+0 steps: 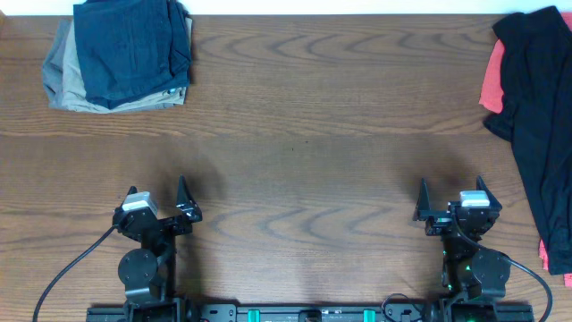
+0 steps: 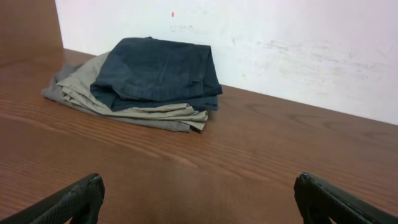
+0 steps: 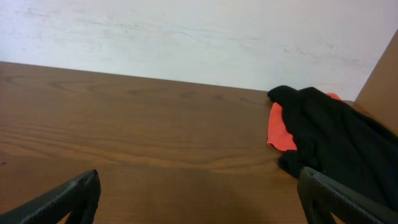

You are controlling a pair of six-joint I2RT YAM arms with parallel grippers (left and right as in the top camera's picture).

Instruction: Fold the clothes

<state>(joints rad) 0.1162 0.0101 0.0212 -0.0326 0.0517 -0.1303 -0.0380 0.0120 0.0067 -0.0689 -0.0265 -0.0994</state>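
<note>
Two arms crouch at the near edge of the surface (image 1: 295, 134), left pincer (image 1: 159, 190) and right pincer (image 1: 453, 188) spread wide, empty, pointing forward. Navy shorts (image 1: 132, 45) lie atop khaki shorts (image 1: 76, 89) far left; black garment (image 1: 541, 116) overlaps coral garment (image 1: 492, 80) far right.

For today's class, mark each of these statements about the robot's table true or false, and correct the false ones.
1. The navy shorts lie on top of the khaki shorts. True.
2. The left gripper is holding a garment. False: it is open and empty, well short of the stack.
3. The black garment is folded into a neat stack. False: it lies loose and rumpled, partly over the coral-red garment.
4. The right gripper is open with nothing between its fingers. True.
5. Both piles sit at the same end of the table. False: the stack is at the far left, the loose pile at the right.
</note>
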